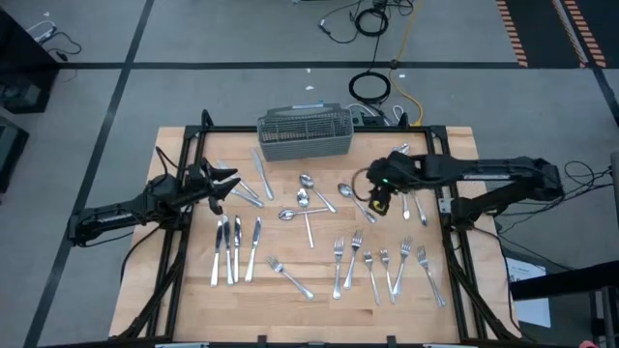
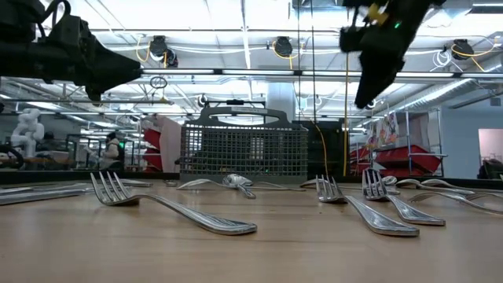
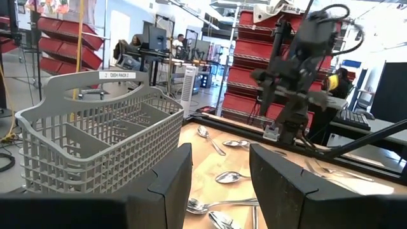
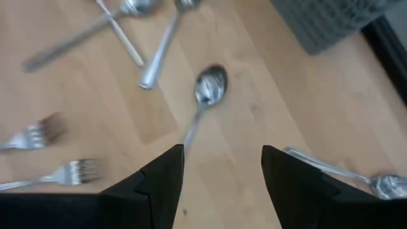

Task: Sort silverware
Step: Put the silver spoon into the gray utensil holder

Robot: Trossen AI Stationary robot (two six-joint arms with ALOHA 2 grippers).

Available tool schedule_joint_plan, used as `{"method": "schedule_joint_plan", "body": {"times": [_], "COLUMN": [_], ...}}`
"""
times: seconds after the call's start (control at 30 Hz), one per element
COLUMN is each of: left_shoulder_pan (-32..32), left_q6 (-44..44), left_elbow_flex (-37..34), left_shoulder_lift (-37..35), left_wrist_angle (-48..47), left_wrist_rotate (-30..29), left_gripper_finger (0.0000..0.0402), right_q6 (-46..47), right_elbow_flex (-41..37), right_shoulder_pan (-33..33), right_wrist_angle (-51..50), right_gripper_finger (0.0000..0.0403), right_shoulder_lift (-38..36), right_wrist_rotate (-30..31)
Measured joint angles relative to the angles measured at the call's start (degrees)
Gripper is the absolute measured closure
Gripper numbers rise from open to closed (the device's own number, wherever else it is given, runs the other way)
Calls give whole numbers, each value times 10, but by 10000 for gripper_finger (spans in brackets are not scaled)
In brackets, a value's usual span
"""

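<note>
1. Small white label on the handle of the grey plastic mesh cutlery basket (image 3: 95,137), partly legible as "DISH RACK"; compartments look empty as far as visible.
2. Right gripper (image 4: 222,168) raised above the light wooden table (image 1: 189,290), fingers apart and empty, directly over a shiny silver metal spoon (image 4: 205,102) lying flat.
3. Left gripper (image 3: 219,175) raised well to the other side, fingers apart, nothing between them.
4. Around the right gripper: forks (image 1: 387,266) nearer the table's front, more spoons (image 1: 305,203) beside, knives (image 1: 232,249) near the left gripper.
</note>
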Motion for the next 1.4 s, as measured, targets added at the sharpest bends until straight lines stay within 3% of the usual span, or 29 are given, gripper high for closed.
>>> {"method": "schedule_joint_plan", "body": {"times": [0.5,0.93,1.27,1.4], "left_shoulder_pan": [0,0,0,0], "left_q6": [-1,-1,-2,-2], "left_elbow_flex": [0,0,0,0], "left_shoulder_lift": [0,0,0,0], "left_wrist_angle": [-33,-39,-40,-40], "left_wrist_rotate": [0,0,0,0], "left_gripper_finger": [237,237,237,237], "right_q6": [-67,-54,-54,-50], "right_elbow_flex": [0,0,1,2], "right_shoulder_pan": [-102,-108,-108,-107], "right_wrist_angle": [97,150,166,167], "right_gripper_finger": [189,177,163,189], "right_shoulder_lift": [167,262,307,310], "right_wrist_rotate": [-76,-137,-132,-119]}}
